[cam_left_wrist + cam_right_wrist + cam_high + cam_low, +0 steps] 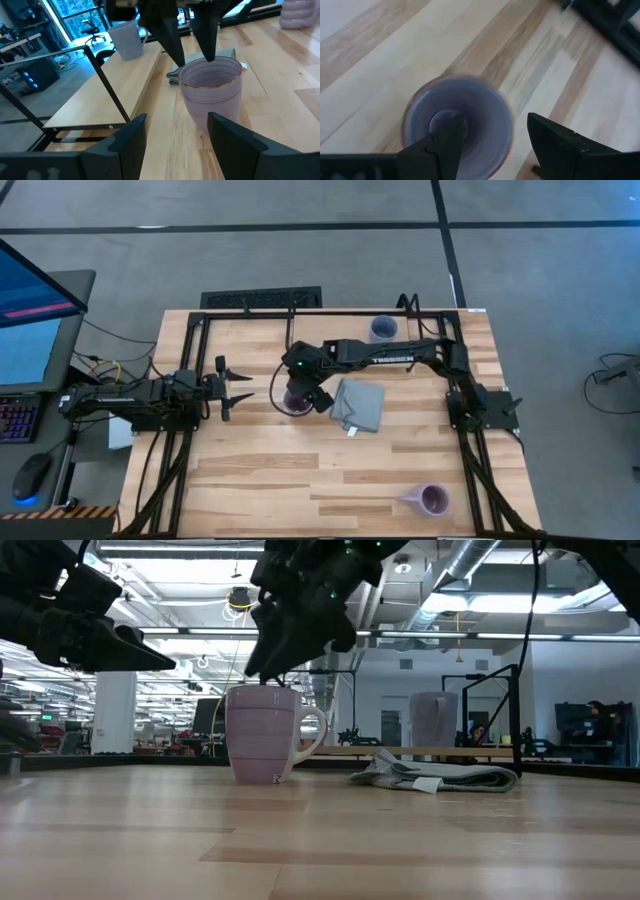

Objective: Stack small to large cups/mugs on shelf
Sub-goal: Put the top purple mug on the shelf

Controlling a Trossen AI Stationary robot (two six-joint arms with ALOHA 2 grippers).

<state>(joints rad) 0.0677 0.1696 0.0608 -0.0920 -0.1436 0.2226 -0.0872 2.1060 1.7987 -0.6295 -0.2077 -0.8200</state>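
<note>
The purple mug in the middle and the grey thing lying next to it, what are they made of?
The purple mug looks like glazed ceramic: thick rim, ringed sides with a soft shine, though coated plastic can't be ruled out. The grey cloth beside it looks like soft fabric: it lies folded in limp layers, with a small tag at its edge. The table under both looks like pale wood planks with visible grain.

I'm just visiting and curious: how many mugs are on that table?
3: a blue-grey mug at the far edge, a purple mug mid-table beneath the right gripper, and a lavender mug near the front right corner.
</note>
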